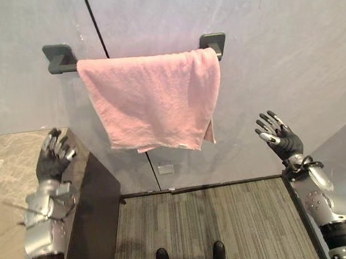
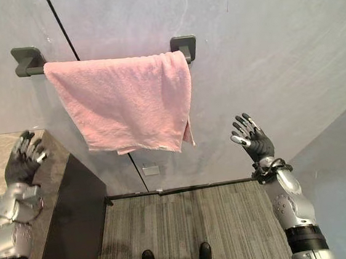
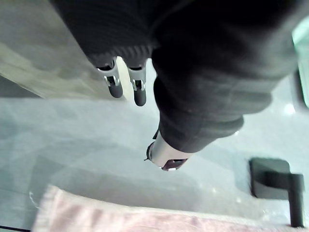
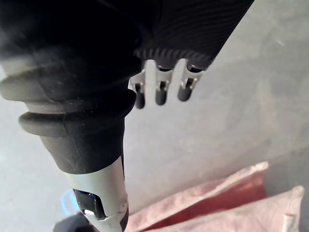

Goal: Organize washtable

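Pink towel point(image 1: 151, 101): draped over the towel bar point(image 1: 60, 59) on the grey wall point(image 1: 275, 44). It spans from just inside the bar's left bracket to the right bracket. The lower hem runs slanted, lowest at the right, and a second layer shows behind the right edge.
Left hand point(image 1: 53, 157): raised above the far right corner of the washtable top point(image 1: 6, 190), its back toward the head camera. Fingers released and fairly straight, thumb apart, nothing in them. Clear of the towel, below and left of it.
Right hand point(image 1: 279, 137): raised in the air in front of the wall, right of the towel and near the height of its hem. Fingers spread and released, empty, not touching the towel.
Washtable: marbled top at the left, with a dark side panel point(image 1: 95, 218) facing the striped carpet point(image 1: 232, 222).
Wall plate point(image 1: 165, 168): small, white, on the wall below the towel.
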Robot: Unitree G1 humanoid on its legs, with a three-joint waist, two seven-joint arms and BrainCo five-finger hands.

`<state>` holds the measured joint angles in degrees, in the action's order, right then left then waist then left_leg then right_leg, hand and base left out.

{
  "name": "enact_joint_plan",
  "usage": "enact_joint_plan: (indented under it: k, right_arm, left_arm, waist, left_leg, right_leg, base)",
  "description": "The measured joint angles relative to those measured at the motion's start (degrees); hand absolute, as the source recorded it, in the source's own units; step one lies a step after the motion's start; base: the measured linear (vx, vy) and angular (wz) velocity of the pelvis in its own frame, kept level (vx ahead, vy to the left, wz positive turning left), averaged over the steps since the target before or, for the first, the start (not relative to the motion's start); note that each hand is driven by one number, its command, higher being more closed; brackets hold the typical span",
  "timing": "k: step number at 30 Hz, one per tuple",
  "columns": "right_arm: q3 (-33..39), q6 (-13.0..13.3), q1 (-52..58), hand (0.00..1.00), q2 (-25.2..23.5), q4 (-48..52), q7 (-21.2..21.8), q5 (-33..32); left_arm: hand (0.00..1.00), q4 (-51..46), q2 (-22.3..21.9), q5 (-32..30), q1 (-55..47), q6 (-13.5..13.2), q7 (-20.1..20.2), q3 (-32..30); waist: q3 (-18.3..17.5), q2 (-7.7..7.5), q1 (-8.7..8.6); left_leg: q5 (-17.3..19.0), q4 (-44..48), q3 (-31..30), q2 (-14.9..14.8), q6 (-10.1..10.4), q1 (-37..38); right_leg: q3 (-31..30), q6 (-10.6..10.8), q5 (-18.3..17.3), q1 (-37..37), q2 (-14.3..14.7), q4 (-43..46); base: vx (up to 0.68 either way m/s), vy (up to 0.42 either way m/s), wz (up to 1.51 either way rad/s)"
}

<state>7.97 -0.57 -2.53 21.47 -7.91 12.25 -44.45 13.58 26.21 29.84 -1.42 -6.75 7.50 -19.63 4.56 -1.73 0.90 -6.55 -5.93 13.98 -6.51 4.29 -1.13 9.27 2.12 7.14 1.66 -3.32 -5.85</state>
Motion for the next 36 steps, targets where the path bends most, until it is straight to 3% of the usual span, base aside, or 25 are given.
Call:
enact_joint_plan:
  k: [3, 4, 6, 7, 11, 14, 18, 21, 25, 26, 27, 28, 29, 31, 33, 34, 36]
  right_arm:
    - [5.04, 0.01, 3.35, 0.00, -4.41, 1.29, -1.04, 0.87]
    - [8.91, 0.16, 5.27, 0.00, -8.09, 3.54, -1.92, 1.85]
    - [14.64, 1.92, 8.33, 0.00, -13.99, 7.19, -4.45, 3.69]
    - [17.82, 4.09, 11.01, 0.00, -18.01, 8.59, -6.32, 4.49]
    - [16.20, 6.79, 20.19, 0.00, -25.39, 10.94, -9.49, 6.33]
    - [8.22, 6.70, 26.17, 0.00, -26.60, 14.37, -9.53, 9.43]
    - [-0.70, 6.20, 27.92, 0.00, -26.76, 14.49, -8.34, 10.78]
    - [-2.80, 5.55, 28.44, 0.00, -26.75, 14.48, -8.27, 10.74]
    - [-3.83, 5.23, 27.18, 0.00, -26.63, 14.44, -8.50, 10.73]
    - [-3.83, 5.23, 26.20, 0.00, -26.05, 14.14, -8.53, 10.61]
    - [-4.01, 5.18, 25.22, 0.00, -25.63, 12.62, -8.53, 10.53]
    - [-4.35, 5.15, 25.23, 0.00, -25.62, 11.75, -8.52, 10.51]
    - [-4.67, 4.93, 25.17, 0.00, -25.58, 9.01, -8.49, 10.50]
    - [-6.19, 4.27, 25.14, 0.00, -25.33, 5.91, -8.31, 10.63]
    - [-8.23, 3.97, 24.53, 0.00, -24.42, 4.67, -8.03, 10.83]
    - [-9.49, 3.74, 24.14, 0.00, -23.33, 4.69, -7.35, 10.81]
    - [-10.98, 3.54, 22.31, 0.00, -21.30, 4.69, -6.32, 10.79]
  left_arm:
    - [0.00, -1.79, -6.12, 0.00, -4.99, 0.12, 0.04, -2.15]
    - [0.00, -3.31, -9.60, 0.01, -7.59, 0.21, 0.07, -3.47]
    - [0.00, -5.43, -15.77, 0.47, -11.15, 0.21, -0.27, -5.50]
    - [0.00, -7.22, -20.64, 1.02, -14.26, 0.21, -1.06, -6.44]
    - [0.00, -13.70, -29.54, 0.94, -22.83, 0.04, -4.06, -2.28]
    - [0.00, -16.46, -31.91, 0.40, -26.03, 0.02, -3.93, 4.50]
    - [0.00, -16.75, -31.92, 0.36, -26.66, 0.01, -2.97, 12.54]
    - [0.00, -16.17, -31.53, 0.41, -26.67, 0.30, -2.15, 17.93]
    - [0.00, -15.74, -31.11, 0.24, -26.16, 0.75, -2.48, 19.61]
    - [0.00, -15.63, -31.07, -0.13, -25.50, 0.78, -2.91, 20.05]
    - [0.00, -15.02, -30.98, -0.48, -25.07, 0.77, -2.97, 19.99]
    - [0.00, -14.45, -30.41, -0.81, -24.37, 0.79, -3.09, 20.00]
    - [0.00, -13.72, -29.54, -1.02, -23.50, 0.79, -3.63, 19.89]
    - [0.00, -13.14, -28.65, -1.33, -23.39, 0.75, -4.16, 19.41]
    - [0.00, -12.50, -28.29, -1.33, -23.37, 0.70, -4.35, 19.12]
    - [0.00, -11.51, -28.44, -1.31, -23.39, 0.70, -4.75, 18.91]
    - [0.00, -11.00, -29.49, -1.29, -23.38, 0.61, -5.23, 18.51]
  waist:
    - [-0.76, 0.13, 0.02]
    - [-1.30, 0.38, -0.05]
    - [-1.88, 0.89, -0.15]
    - [-2.38, 1.24, -0.15]
    - [-2.67, 1.69, -0.24]
    - [-3.19, 2.35, -0.19]
    - [-3.47, 2.76, -0.21]
    - [-3.06, 2.57, -0.16]
    - [-1.93, 2.13, -0.17]
    - [-1.03, 3.02, -0.07]
    - [0.28, 3.58, -0.33]
    - [0.50, 2.95, -0.45]
    - [0.74, 1.76, -0.48]
    - [0.45, 0.18, -0.41]
    - [0.00, -0.82, -0.18]
    - [-0.12, -0.21, 0.04]
    - [0.28, 1.15, 1.17]
  left_leg:
    - [0.03, 0.00, -0.59, 0.50, 0.00, 0.10]
    - [0.05, 0.00, -1.05, 0.52, -0.02, -0.10]
    - [0.12, 0.00, -1.37, 0.67, -0.11, -0.10]
    - [0.19, 0.00, -1.48, 0.84, -0.21, -0.09]
    - [0.43, 0.00, -1.67, 0.95, -0.50, 1.47]
    - [0.82, 0.00, -1.26, 0.87, -0.80, 2.25]
    - [0.82, 0.01, 0.50, 0.45, -0.80, 2.84]
    - [0.83, 0.01, 1.52, 0.48, -0.78, 2.75]
    - [0.89, 0.02, 3.59, 0.31, -0.70, 1.04]
    - [0.84, 0.02, 3.47, -0.23, -0.76, 0.46]
    - [0.57, 0.00, 3.05, -0.77, -1.15, -0.46]
    - [0.46, 0.02, 2.58, -0.67, -1.30, -0.63]
    - [0.12, 0.02, 1.03, -0.09, -1.43, -0.48]
    - [0.04, 0.05, -2.13, 0.82, -1.43, -0.54]
    - [0.02, 0.06, -5.25, 1.13, -1.38, -1.76]
    - [-0.07, 0.48, -6.80, 0.98, -1.25, -3.36]
    - [-0.73, 4.18, -8.13, -0.45, -0.30, -7.34]
  right_leg:
    - [0.56, -0.02, -0.50, -0.48, -0.20, 0.00]
    - [0.94, 0.02, -0.59, -0.46, -0.37, 0.00]
    - [1.42, 0.15, -0.84, -0.73, -0.70, 0.00]
    - [1.62, 0.30, -0.95, -0.89, -0.89, 0.01]
    - [2.27, 0.78, -1.42, -2.81, -1.03, 0.19]
    - [3.09, 1.01, -1.72, -4.07, -1.12, 0.19]
    - [3.16, 1.34, -1.95, -4.40, -1.09, 0.21]
    - [3.18, 2.15, -2.50, -4.24, -1.18, 0.22]
    - [1.87, 3.15, -3.23, -0.40, -1.95, 4.01]
    - [-1.04, 5.36, -4.82, 2.24, -1.48, 8.19]
    - [-6.20, 3.81, -8.19, 6.43, -0.47, 18.72]
    - [-7.92, 2.32, -10.69, 7.79, -0.47, 24.54]
    - [-10.22, 2.30, -15.75, 8.33, -1.36, 33.47]
    - [-13.09, 2.09, -19.74, 6.86, -2.97, 39.64]
    - [-15.63, 2.94, -21.42, 4.81, -2.24, 38.38]
    - [-15.55, 3.44, -21.96, 3.87, -1.53, 34.39]
    - [-14.41, 2.07, -24.99, 0.64, -0.91, 26.99]
  base:
    - [0.01, 0.018, 0.15]
    - [0.02, 0.008, 0.13]
    - [0.02, 0.005, 0.14]
    - [0.03, 0.013, 0.11]
    - [0.02, 0.005, 0.09]
    - [-0.03, 0.000, 0.01]
    - [-0.04, -0.001, -0.08]
    - [-0.01, 0.004, 0.03]
    - [-0.02, 0.021, -0.08]
    - [-0.04, -0.012, -0.01]
    - [-0.04, -0.035, 0.14]
    - [-0.02, -0.062, 0.60]
    - [0.06, -0.115, 0.73]
    - [0.08, -0.213, 0.94]
    - [0.02, -0.228, 0.88]
    - [0.01, -0.185, 0.69]
    - [-0.03, -0.180, 0.49]
